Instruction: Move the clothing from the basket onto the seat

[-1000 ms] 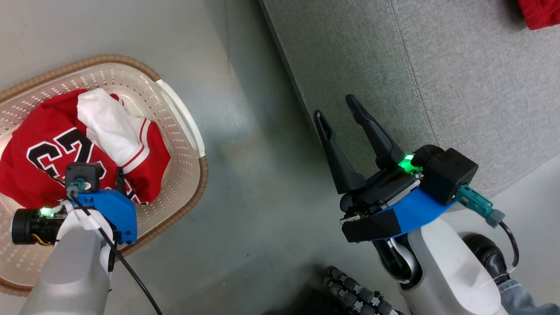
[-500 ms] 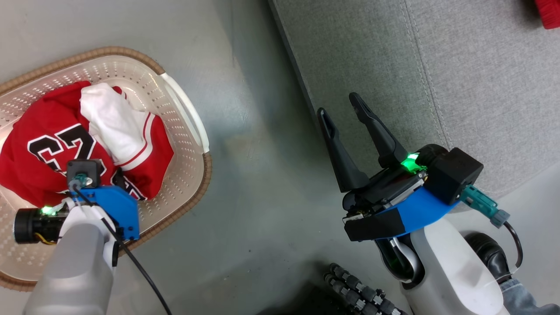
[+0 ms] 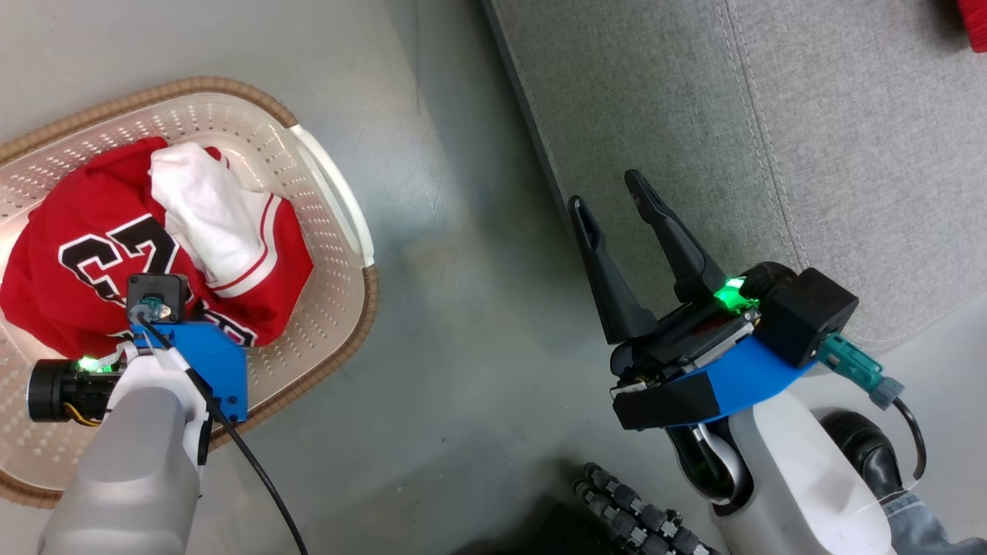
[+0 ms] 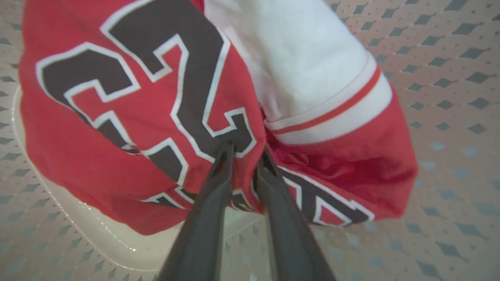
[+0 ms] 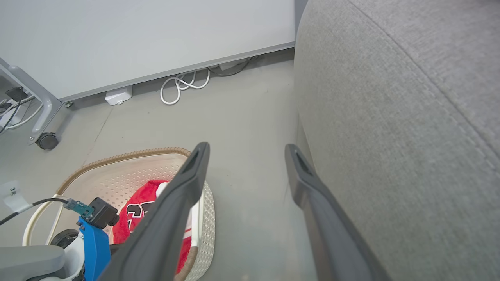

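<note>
my left gripper (image 4: 244, 153): it points down into the basket (image 3: 331, 308), and my two dark fingers stand close together with a fold of the jersey (image 4: 117, 109) pinched between their tips
the jersey: red, with big black numbers edged in white and a white part with a thin red stripe; it lies bunched up inside the basket
the basket: cream, full of little holes, with a brown rim and a white handle on the side; it sits on the floor (image 3: 463, 324) on my left, apart from the seat (image 3: 848, 154)
my right gripper (image 3: 608, 191): its two fingers are spread wide and hold nothing; it hangs over the floor, right at the edge of the seat
the seat: big, grey and soft, with a sewn line running along it; it is on my right side
the red bit (image 3: 976, 17): something small and red lies at the far corner of the seat; I cannot tell what it is
the floor: grey and smooth
by the wall: a white cable (image 5: 183, 84) lies in loops on the floor, and a small black wheel (image 5: 47, 140) stands off to one side
</note>
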Controlling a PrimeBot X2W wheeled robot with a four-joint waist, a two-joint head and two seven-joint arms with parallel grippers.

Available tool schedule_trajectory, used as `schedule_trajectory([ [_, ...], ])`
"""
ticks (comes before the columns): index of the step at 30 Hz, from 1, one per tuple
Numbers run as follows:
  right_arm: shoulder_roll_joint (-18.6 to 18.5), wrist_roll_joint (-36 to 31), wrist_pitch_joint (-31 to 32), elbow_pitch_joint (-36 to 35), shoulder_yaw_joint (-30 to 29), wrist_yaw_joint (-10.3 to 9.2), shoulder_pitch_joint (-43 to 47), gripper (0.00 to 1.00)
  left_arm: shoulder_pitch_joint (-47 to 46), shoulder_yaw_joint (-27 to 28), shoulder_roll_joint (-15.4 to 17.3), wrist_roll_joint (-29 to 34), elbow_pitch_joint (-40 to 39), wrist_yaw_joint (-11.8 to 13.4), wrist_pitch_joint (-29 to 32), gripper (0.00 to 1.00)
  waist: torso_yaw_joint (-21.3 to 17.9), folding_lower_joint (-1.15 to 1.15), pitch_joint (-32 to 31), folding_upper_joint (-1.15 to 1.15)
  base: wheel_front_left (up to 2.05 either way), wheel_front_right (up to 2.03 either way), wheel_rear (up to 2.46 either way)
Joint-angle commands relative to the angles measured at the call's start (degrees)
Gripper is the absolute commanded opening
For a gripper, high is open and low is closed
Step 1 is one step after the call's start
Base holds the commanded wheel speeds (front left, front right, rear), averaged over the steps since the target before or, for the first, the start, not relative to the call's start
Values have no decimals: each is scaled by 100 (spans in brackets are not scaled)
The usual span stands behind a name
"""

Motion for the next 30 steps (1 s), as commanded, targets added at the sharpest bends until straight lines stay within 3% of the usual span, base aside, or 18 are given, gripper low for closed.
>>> schedule_trajectory([
  [1, 9, -4, -27, -14, 3, 1, 35, 100, -77, -17, 21, -38, 22, -10, -5, 0, -10, 0, -3, 0, 0, 0, 0],
  [23, 10, 53, -27, 67, 180, 1, -248, 100, -78, -49, 87, -260, 141, -177, -423, 0, -77, 0, -159, 0, 0, 0, 0],
  [30, 10, -88, -27, 189, 158, 1, -322, 100, -8, -101, -79, -356, 205, -322, -599, 0, 87, 0, -507, 0, 0, 0, 0],
])
